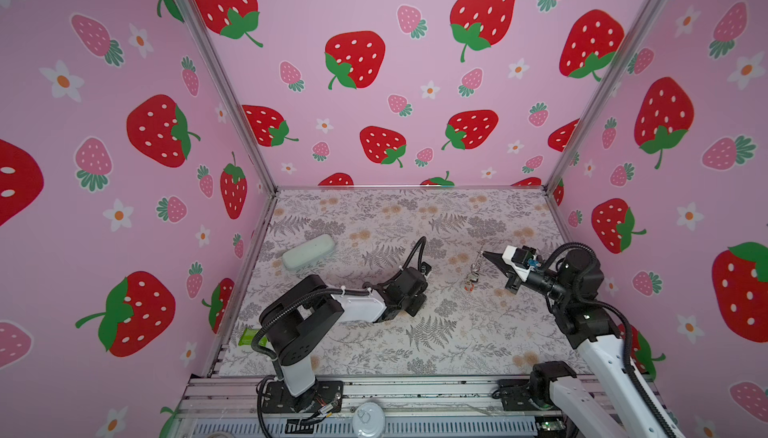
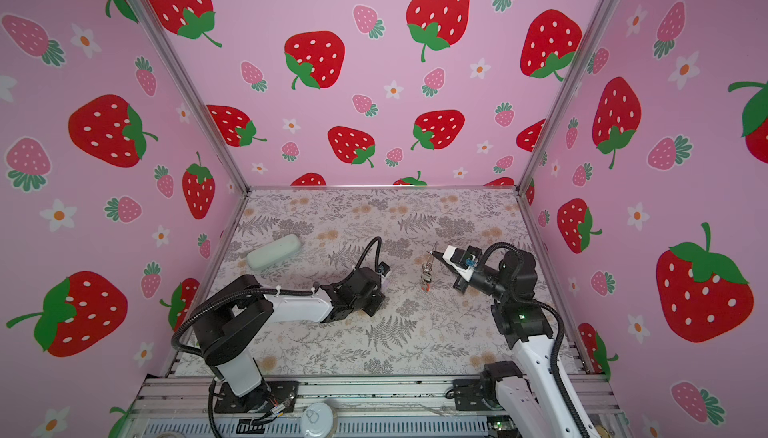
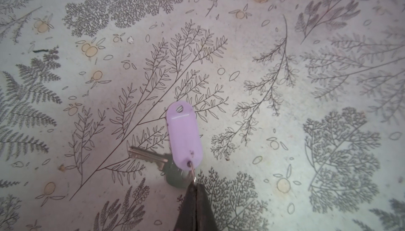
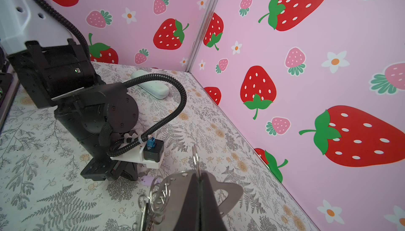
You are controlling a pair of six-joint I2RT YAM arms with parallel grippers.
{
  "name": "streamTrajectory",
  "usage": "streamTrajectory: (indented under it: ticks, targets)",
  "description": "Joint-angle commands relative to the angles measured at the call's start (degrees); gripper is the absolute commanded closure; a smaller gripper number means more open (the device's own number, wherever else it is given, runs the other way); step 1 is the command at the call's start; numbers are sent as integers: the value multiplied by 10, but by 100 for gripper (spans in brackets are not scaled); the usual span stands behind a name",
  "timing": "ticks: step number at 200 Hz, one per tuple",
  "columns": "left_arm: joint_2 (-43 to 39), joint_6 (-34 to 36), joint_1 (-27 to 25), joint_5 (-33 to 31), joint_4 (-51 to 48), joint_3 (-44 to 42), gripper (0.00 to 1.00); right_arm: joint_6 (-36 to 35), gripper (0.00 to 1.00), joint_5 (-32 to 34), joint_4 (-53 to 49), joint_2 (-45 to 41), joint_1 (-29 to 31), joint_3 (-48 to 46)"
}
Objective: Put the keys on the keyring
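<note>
A key [image 3: 151,156] with a lilac tag [image 3: 184,135] lies flat on the floral table. My left gripper [image 3: 195,185] is shut on the small split ring at the tag's end. In both top views the left wrist [image 1: 405,286] hides those fingertips. My right gripper [image 4: 199,174] is shut on the thin silvery keyring [image 4: 195,156], held up off the table, with its taupe strap [image 4: 232,191] behind the jaws. In a top view the right gripper [image 1: 484,253] holds it to the right of the left wrist. Keys [image 1: 471,282], one red-tagged, dangle from it on a short chain. The lilac tag [image 4: 146,179] also shows below the left wrist.
A pale grey-green oblong case [image 1: 309,252] lies at the back left of the table, seen too in the right wrist view [image 4: 151,85]. A green item [image 1: 248,337] sits at the left edge by the left arm's base. Strawberry walls close in three sides.
</note>
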Motion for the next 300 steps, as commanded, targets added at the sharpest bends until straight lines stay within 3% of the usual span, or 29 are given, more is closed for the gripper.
streamTrajectory:
  ticks: [1, 41, 127, 169, 226, 300]
  targets:
    - [-10, 2, 0, -14, 16, -6, 98, 3, 100, -7, 22, -6, 1, 2]
    - [-23, 8, 5, 4, 35, -20, 100, 4, 100, -7, 23, -6, 1, 0]
    - [-121, 91, 41, 149, 60, -58, 100, 19, 100, -53, 47, 12, 1, -16]
    - [-178, 162, 68, 196, 17, -23, 100, 62, 100, -111, 106, 53, 5, -28]
    - [-208, 276, 96, 260, -46, 60, 100, 66, 100, -108, 142, 143, 74, -17]
    - [-237, 410, 99, 257, -120, 138, 100, 63, 100, -100, 170, 228, 101, 30]
